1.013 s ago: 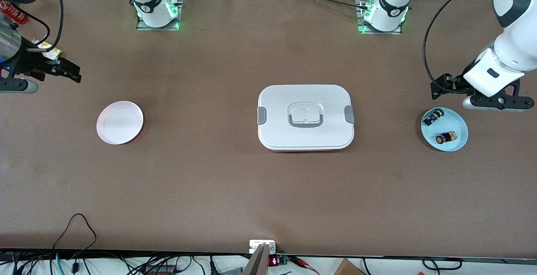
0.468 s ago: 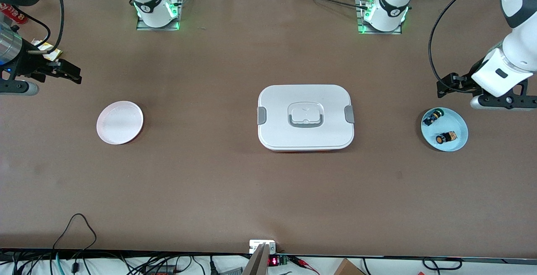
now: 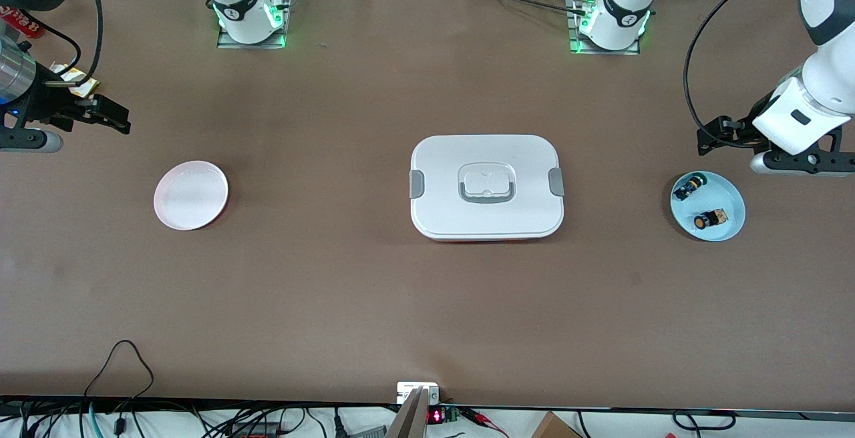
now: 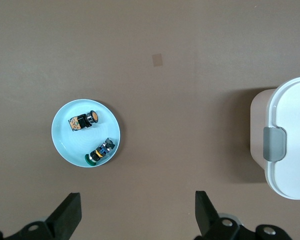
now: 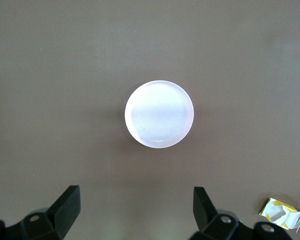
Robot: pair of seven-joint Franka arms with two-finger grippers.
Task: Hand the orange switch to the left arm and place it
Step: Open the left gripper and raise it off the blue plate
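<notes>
The orange switch (image 3: pixel 709 219) lies on its side in a light blue plate (image 3: pixel 727 196) at the left arm's end of the table. It also shows in the left wrist view (image 4: pixel 83 120) on that plate (image 4: pixel 70 145). My left gripper (image 3: pixel 709 139) hangs open and empty over bare table beside the plate, as the left wrist view (image 4: pixel 137 206) shows. The white box (image 3: pixel 487 187) sits closed at mid-table, and its end shows in the left wrist view (image 4: pixel 292 140). My right gripper (image 3: pixel 107 115) is open and empty over bare table at the right arm's end, as the right wrist view (image 5: pixel 136 200) shows.
A black switch with blue and green parts (image 3: pixel 689 186) shares the blue plate (image 4: pixel 101 152). A pale pink plate (image 3: pixel 191 195) lies empty toward the right arm's end (image 5: pixel 159 114). A yellow-white paper scrap (image 3: pixel 79 81) lies by the right gripper (image 5: pixel 285 212).
The left arm's hand has shifted a little toward its end of the table and away from the blue plate. The right gripper has barely moved.
</notes>
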